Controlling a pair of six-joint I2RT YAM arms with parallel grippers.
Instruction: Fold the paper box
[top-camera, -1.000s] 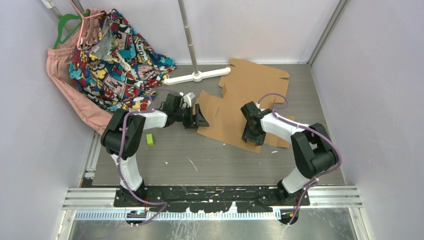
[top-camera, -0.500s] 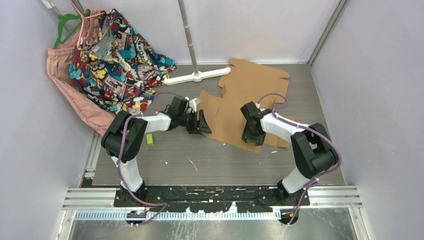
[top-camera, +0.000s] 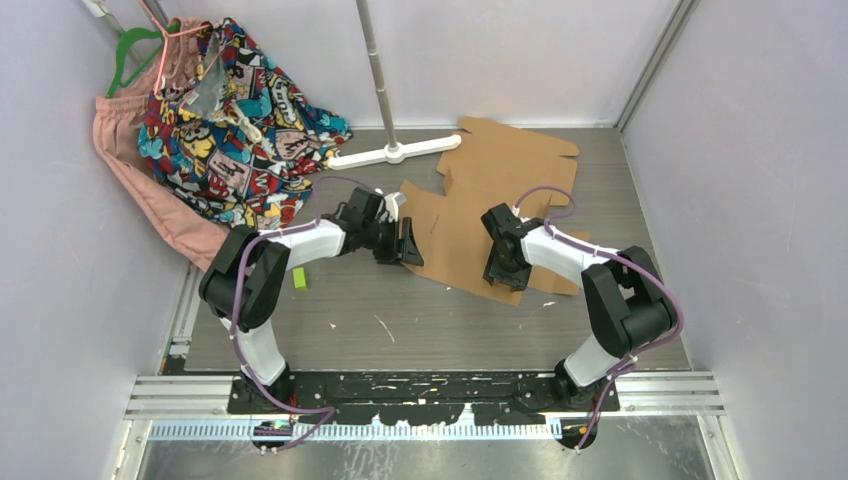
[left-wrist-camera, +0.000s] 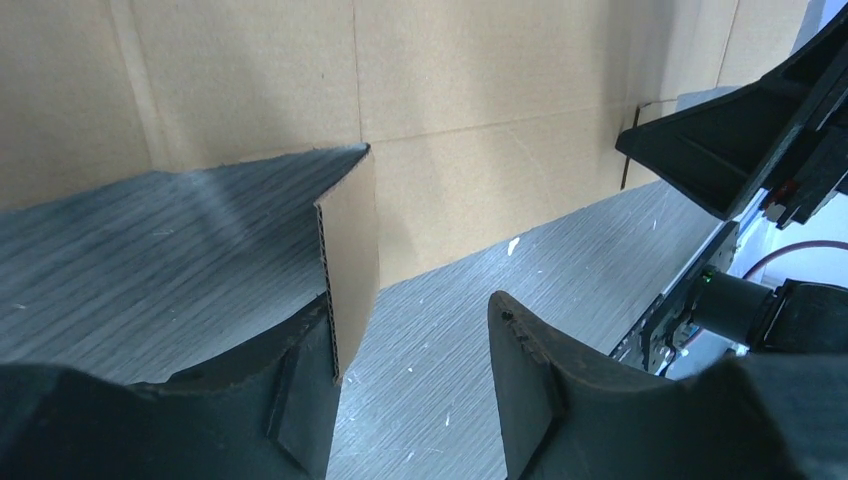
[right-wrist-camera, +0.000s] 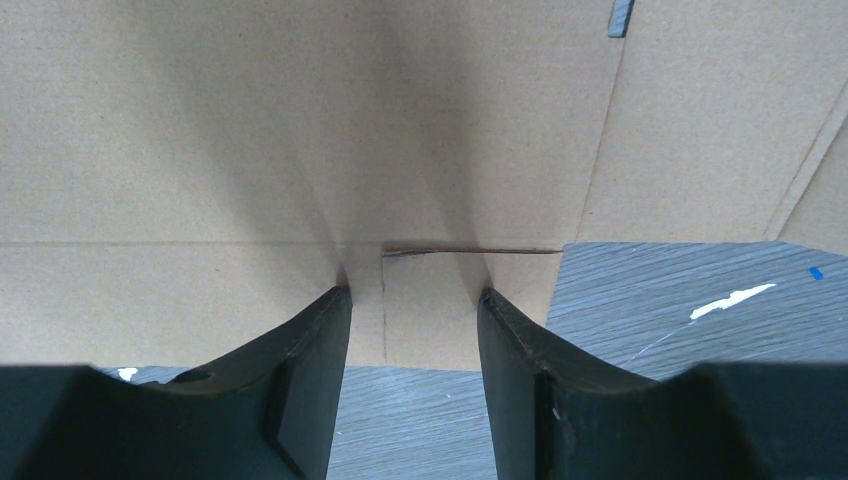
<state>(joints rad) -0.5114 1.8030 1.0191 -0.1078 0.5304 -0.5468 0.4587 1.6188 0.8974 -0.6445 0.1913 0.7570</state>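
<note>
The grey wood-grain bench (top-camera: 420, 310) carries everything. On it the paper box (top-camera: 480, 190) lies as a large, mostly flat brown sheet of flaps and tabs, reaching from between the two grippers to well beyond them on the far side. Far off to the outer side of the left gripper (top-camera: 405, 243) hang a bright comic-print garment (top-camera: 235, 110) and a pink one (top-camera: 150, 200), and beyond that gripper stands a white pole stand (top-camera: 390, 152). The left gripper sits at the sheet's left edge, its jaws about half apart. In the wrist view one flap (left-wrist-camera: 355, 240) stands up on edge between the fingers, against one of them and clear of the other, so nothing is clamped. The right gripper (top-camera: 505, 270) is on the sheet's near edge, its jaws also half apart, straddling a small tab (right-wrist-camera: 415, 290) that lies flat under the tips. A small green block (top-camera: 299, 278) lies on the bench, behind the left gripper and beside its arm.
</note>
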